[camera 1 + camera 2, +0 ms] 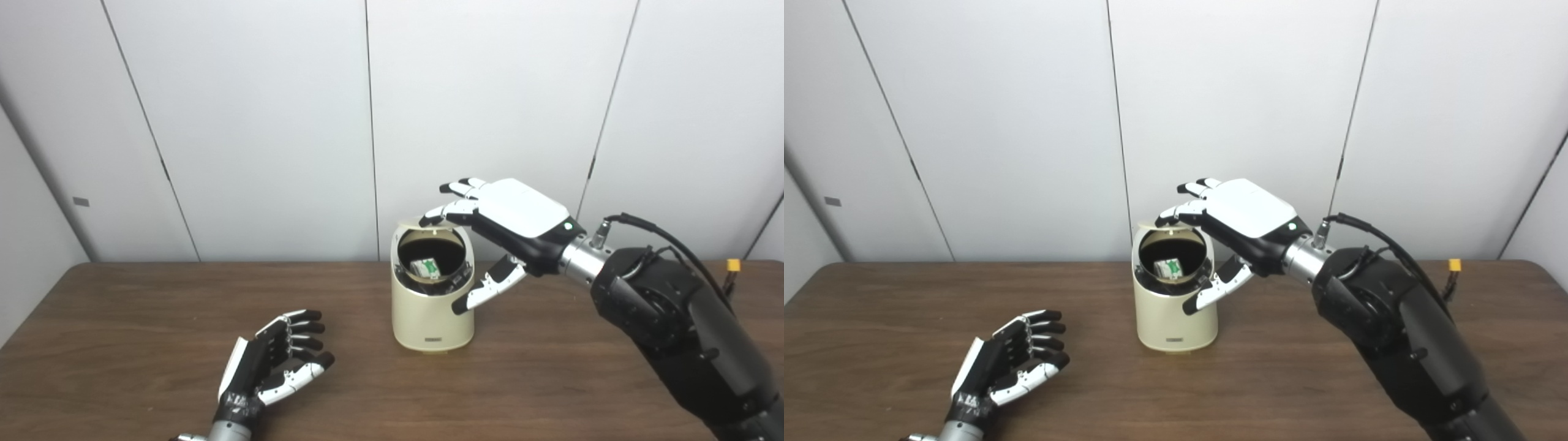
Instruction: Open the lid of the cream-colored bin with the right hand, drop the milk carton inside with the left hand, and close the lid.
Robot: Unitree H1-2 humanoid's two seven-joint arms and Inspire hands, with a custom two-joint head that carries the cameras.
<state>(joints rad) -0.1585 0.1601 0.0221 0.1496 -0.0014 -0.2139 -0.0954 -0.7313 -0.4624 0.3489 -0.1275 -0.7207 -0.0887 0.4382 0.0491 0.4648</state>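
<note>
The wooden bench (pixel 153 294) is the biggest thing here, brown grain, carrying everything. Next down is the robot's right hand (pixel 490 236), reaching in over the cream-colored bin (pixel 432 312). Its fingertips (pixel 432 216) sit right at the back top rim where the raised lid (pixel 429 225) stands, thumb hanging down the near side of the bin, fingers spread and not wrapped round anything. Looks like it's placed there to tip the lid back down, since that's the only step left by the look of it.

The bin itself is just below and in front of that hand, a short rounded cream tub with a little dark label low on the front and a dark round mouth angled toward the camera. The left hand (pixel 1010 361) rests well off to the side of the bin, low near the bench's front edge, palm facing in toward the bin, fingers loosely apart, holding nothing, probably just parked out of the way.

Smallest bit: the milk carton (pixel 1168 267), white with green print, lying down inside the bin, under the right hand's fingers.
</note>
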